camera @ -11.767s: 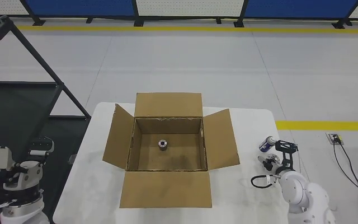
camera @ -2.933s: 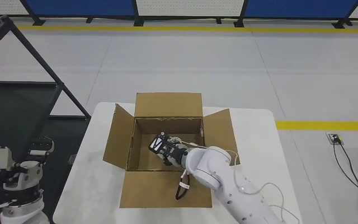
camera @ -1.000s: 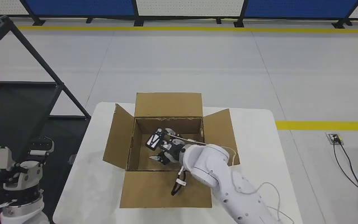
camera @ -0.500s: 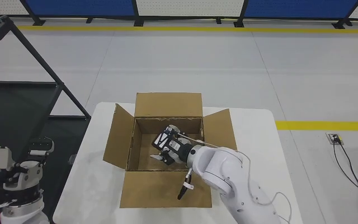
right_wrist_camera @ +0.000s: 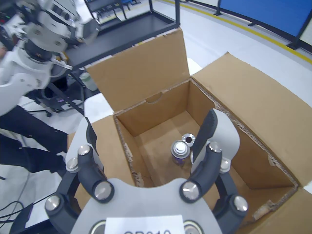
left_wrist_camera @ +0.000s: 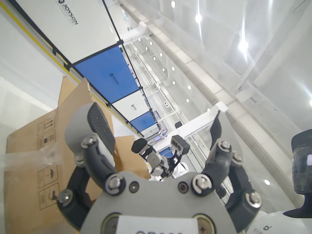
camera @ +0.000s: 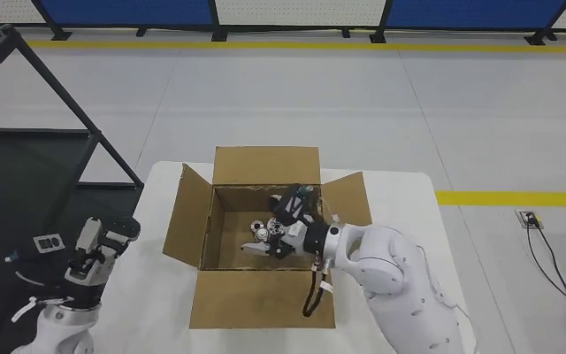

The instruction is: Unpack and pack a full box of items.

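The open cardboard box [camera: 265,165] stands mid-table with all flaps spread. On its floor stand a purple spray can [right_wrist_camera: 180,154] with a silver top and, just behind it, a small metal cylinder [right_wrist_camera: 188,138]. My right gripper [right_wrist_camera: 150,132] hangs open above the box interior, over the can and not touching it; from above, the right gripper [camera: 263,245] sits inside the box outline. My left gripper [left_wrist_camera: 156,120] is open and empty, pointing up at the ceiling beside a box flap [left_wrist_camera: 36,147]. It sits off the table's left edge as the left gripper [camera: 108,232].
The white table [camera: 398,265] has bare room right of the box. A black metal rack [camera: 44,168] stands left of the table. Box flaps [camera: 262,299] jut toward the front and sides.
My right gripper carried the can from the table's right side into the box, let it go and rose above the box. My left arm has moved toward the box.
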### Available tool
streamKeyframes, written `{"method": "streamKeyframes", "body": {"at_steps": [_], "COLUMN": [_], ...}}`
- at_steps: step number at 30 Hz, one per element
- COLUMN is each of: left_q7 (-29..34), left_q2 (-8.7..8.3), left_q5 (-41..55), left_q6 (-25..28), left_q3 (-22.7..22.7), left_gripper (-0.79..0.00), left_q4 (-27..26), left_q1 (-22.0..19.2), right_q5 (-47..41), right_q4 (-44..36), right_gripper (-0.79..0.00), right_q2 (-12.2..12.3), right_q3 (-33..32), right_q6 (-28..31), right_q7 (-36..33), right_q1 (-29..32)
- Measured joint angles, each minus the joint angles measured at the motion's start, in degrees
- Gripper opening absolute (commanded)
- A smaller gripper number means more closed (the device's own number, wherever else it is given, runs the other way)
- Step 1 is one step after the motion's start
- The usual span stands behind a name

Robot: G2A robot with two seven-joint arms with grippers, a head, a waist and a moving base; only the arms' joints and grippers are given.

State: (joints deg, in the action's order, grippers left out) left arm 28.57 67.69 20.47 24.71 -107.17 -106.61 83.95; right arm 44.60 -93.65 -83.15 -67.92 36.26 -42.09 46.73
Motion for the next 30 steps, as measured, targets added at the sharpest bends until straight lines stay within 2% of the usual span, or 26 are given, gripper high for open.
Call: {"method": "streamKeyframes", "body": {"at_steps": [5,11,17,24,30], "left_q7": [4.0,5.4,7.9,9.3,9.5], "left_q2": [-0.4,-0.6,-0.78,-0.84,-0.86], "left_q5": [-3.2,-6.5,-9.2,-12.2,-14.8], "left_q6": [-3.0,-4.6,-5.6,-6.7,-7.3], "left_q3": [1.8,4.6,7.9,12.7,16.0], "left_gripper": [0.0,0.0,0.0,0.0,0.0], "left_q4": [0.7,0.7,-0.1,0.0,1.9], "left_q1": [-1.5,-2.8,-3.6,-5.2,-7.3], "right_q5": [-9.4,-13.3,-21.6,-31.2,-36.3], "right_q4": [-2.5,-6.8,-7.6,-2.8,4.1], "right_gripper": [0.0,0.0,0.0,0.0,0.0], "right_q2": [1.5,3.2,5.2,7.3,8.6], "right_q3": [-6.1,-14.2,-23.4,-30.5,-30.7], "right_q6": [4.4,2.8,2.5,2.7,1.4], "right_q7": [-1.8,-1.1,-5.2,-10.5,-15.3], "right_q1": [2.9,7.5,11.4,14.5,12.4]}}
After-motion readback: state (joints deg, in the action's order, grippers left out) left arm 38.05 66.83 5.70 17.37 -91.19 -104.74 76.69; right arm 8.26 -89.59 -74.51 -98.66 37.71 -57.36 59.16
